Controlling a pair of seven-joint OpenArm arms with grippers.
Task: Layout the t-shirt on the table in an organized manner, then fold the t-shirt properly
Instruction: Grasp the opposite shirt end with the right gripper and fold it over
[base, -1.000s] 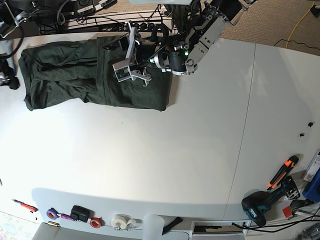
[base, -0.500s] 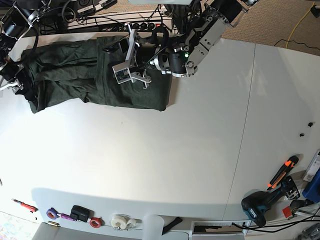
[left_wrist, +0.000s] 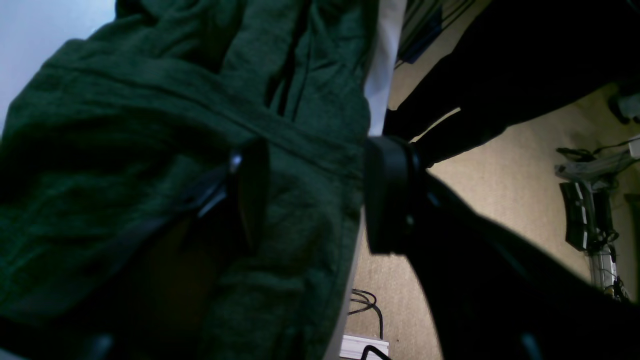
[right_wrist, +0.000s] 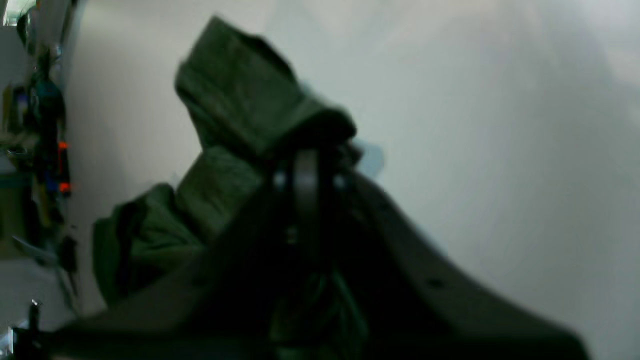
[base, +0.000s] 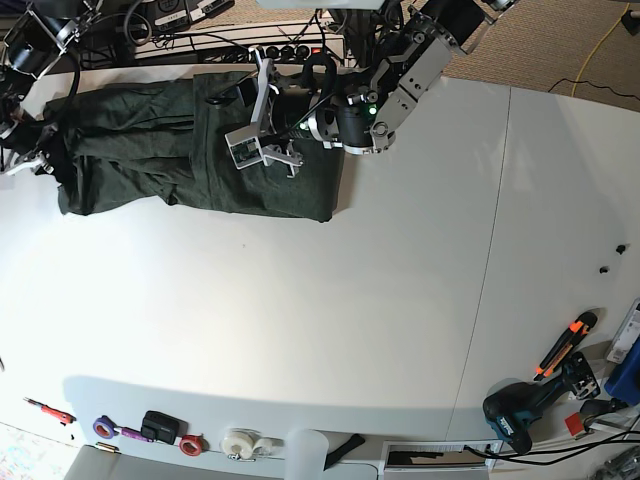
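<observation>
The t-shirt (base: 190, 145) lies bunched along the table's (base: 400, 300) far edge, long axis running between the arms. The right tool (right_wrist: 305, 170) is clamped on the shirt's outer end; the left tool (left_wrist: 310, 195) hovers part open above the cloth at the opposite end. Sleeves and collar are lost in folds; the right wrist view is blurred.

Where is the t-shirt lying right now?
In the base view the t-shirt lies bunched along the far left edge of the table, between the right gripper and the left gripper.
</observation>
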